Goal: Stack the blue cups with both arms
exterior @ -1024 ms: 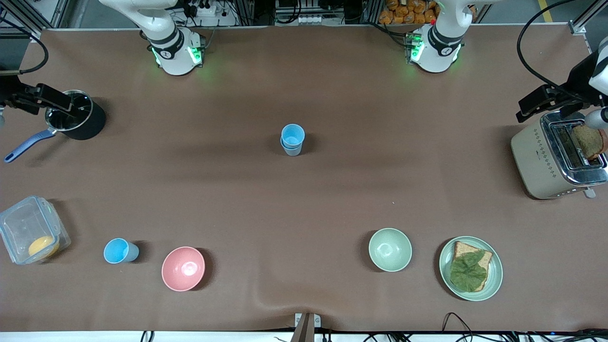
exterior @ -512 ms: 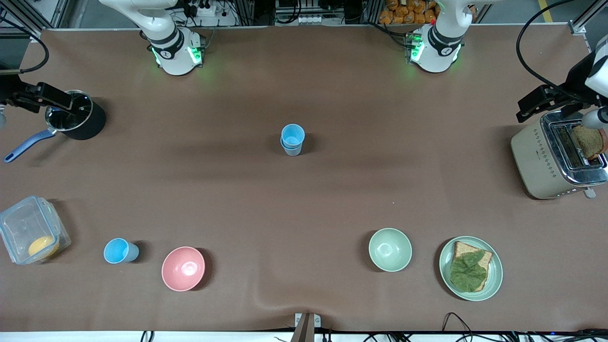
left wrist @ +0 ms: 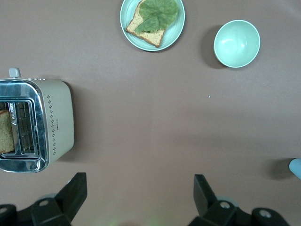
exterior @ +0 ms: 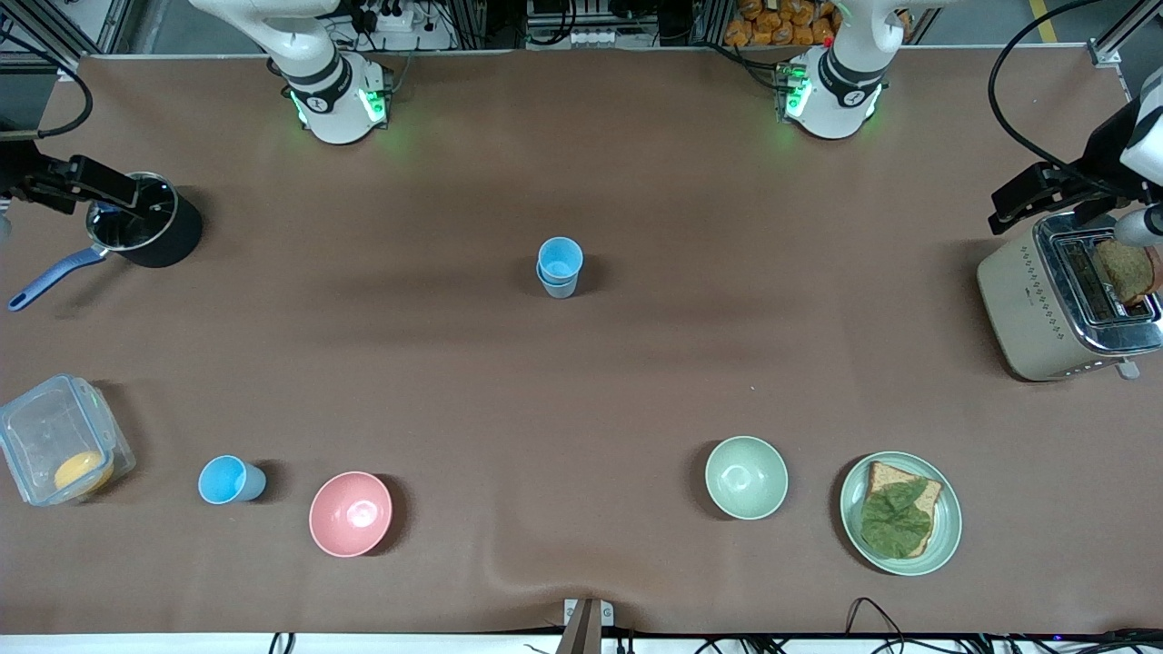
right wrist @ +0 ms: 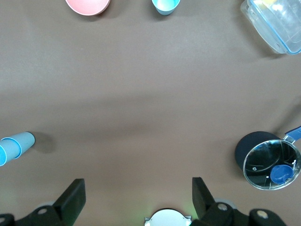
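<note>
A sky-blue cup sits nested in a grey-blue cup, and this stack of blue cups [exterior: 560, 266] stands upright at the middle of the table; the right wrist view shows the stack [right wrist: 14, 147] too. Another sky-blue cup [exterior: 230, 480] stands alone near the front camera toward the right arm's end, beside the pink bowl [exterior: 351, 513]. Both arms wait raised. My left gripper [left wrist: 139, 179] hangs open and empty high over bare table beside the toaster [left wrist: 56, 125]. My right gripper [right wrist: 138, 182] is open and empty too, high over bare table by its own base.
A black pot [exterior: 145, 232] with a blue handle and a clear container [exterior: 59, 450] sit toward the right arm's end. A pale green bowl [exterior: 746, 477], a plate [exterior: 949, 518] of bread with lettuce, and the toaster [exterior: 1027, 309] holding a slice sit toward the left arm's end.
</note>
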You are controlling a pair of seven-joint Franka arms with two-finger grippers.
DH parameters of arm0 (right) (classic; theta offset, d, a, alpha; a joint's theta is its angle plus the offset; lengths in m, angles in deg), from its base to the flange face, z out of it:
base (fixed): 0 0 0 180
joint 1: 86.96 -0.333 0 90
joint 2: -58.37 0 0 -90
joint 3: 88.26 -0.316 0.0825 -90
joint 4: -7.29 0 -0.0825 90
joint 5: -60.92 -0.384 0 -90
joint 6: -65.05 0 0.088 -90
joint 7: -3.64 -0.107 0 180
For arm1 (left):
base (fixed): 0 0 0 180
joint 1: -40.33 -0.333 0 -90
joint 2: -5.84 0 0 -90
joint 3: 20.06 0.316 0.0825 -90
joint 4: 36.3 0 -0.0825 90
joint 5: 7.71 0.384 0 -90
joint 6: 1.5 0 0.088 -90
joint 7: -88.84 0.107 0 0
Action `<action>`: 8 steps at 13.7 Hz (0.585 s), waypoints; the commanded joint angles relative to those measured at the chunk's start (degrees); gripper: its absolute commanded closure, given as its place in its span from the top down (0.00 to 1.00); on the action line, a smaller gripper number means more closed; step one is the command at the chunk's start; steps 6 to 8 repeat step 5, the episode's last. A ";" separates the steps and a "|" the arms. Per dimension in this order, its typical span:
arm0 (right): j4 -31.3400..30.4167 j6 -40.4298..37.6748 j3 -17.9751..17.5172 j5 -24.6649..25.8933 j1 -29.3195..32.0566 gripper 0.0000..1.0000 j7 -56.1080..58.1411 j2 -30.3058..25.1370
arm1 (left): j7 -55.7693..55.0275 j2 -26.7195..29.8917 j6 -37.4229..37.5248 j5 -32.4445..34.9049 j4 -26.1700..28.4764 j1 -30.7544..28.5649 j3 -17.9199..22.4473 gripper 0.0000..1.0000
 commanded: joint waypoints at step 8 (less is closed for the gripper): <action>0.02 -0.10 -0.18 -0.99 -2.79 1.00 0.34 -0.58 | 0.97 0.37 0.88 0.46 -0.21 -0.44 -0.06 1.00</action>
